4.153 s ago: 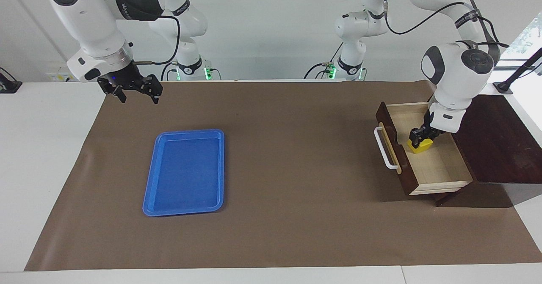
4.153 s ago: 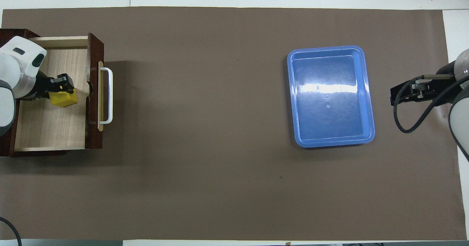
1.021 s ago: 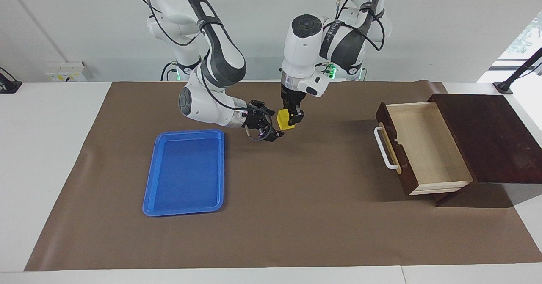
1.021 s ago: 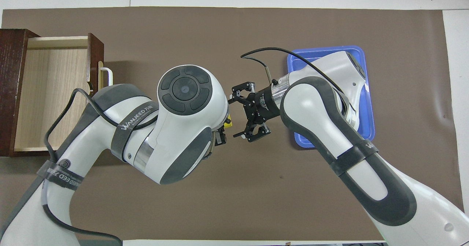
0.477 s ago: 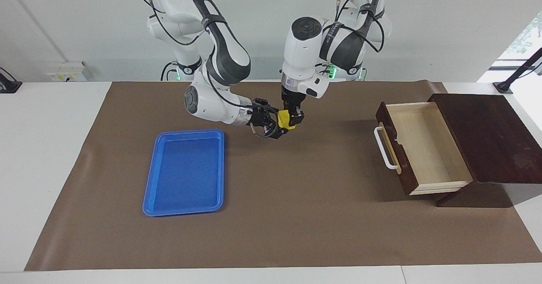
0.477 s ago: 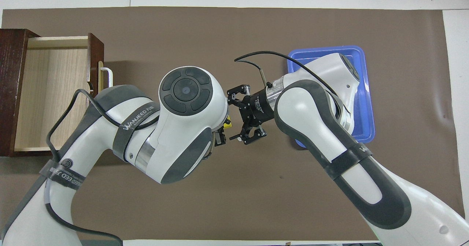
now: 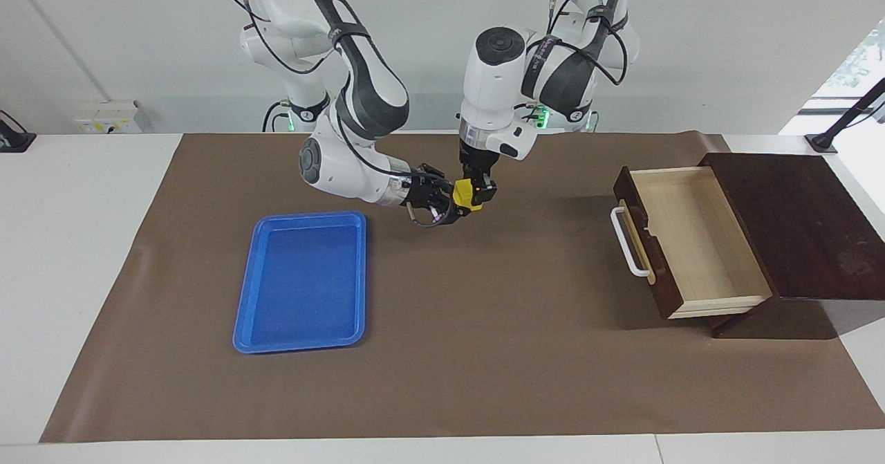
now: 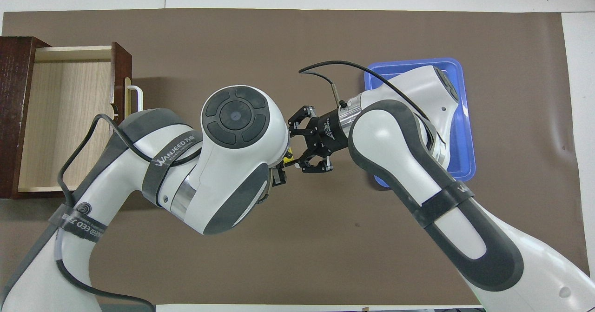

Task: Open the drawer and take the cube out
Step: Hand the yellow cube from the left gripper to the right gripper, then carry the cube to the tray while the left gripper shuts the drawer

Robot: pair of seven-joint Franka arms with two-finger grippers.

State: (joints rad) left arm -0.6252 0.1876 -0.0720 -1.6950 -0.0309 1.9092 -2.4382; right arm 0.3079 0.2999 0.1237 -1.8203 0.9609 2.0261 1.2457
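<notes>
The yellow cube (image 7: 463,193) hangs above the brown mat, midway between the blue tray and the drawer. My left gripper (image 7: 477,198) comes down on it from above and is shut on it. My right gripper (image 7: 451,205) reaches in sideways from the tray's end, its fingers also shut on the cube. In the overhead view the left arm's wrist hides nearly all of the cube (image 8: 289,154), and the right gripper (image 8: 294,149) shows beside it. The drawer (image 7: 695,243) stands pulled out, its pale wood inside bare, its white handle (image 7: 624,241) facing the table's middle.
A blue tray (image 7: 304,281) lies flat on the mat toward the right arm's end, partly under the right arm in the overhead view (image 8: 465,154). The dark wood cabinet (image 7: 795,222) holding the drawer sits at the left arm's end.
The right gripper moved in beside the cube and shut on it; a second ago it stood open next to it. The left gripper kept its grip and carried the cube out of the drawer to above the mat.
</notes>
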